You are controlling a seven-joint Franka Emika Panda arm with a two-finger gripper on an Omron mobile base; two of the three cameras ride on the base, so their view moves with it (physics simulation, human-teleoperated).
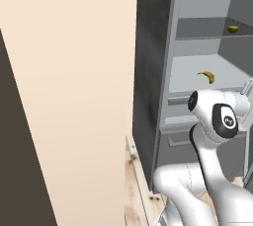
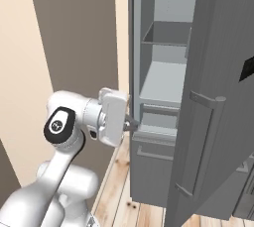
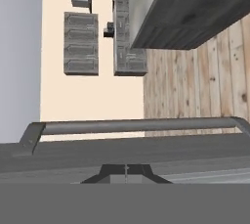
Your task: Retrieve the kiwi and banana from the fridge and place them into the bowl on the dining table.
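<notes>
From the left I see the kiwi [image 1: 232, 29] on an upper fridge [image 1: 197, 47] shelf, the banana [image 1: 207, 76] below — the door [image 2: 218, 97] hides both from the right. My claw [image 2: 133, 123] is shut, empty.

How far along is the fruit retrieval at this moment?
Done: the fridge door stands open. In hand: nothing; the gripper is shut and empty, near the front edge of the fridge's lower part. Left: the kiwi sits on an upper shelf, the banana on the shelf below; both must go to the bowl.
</notes>
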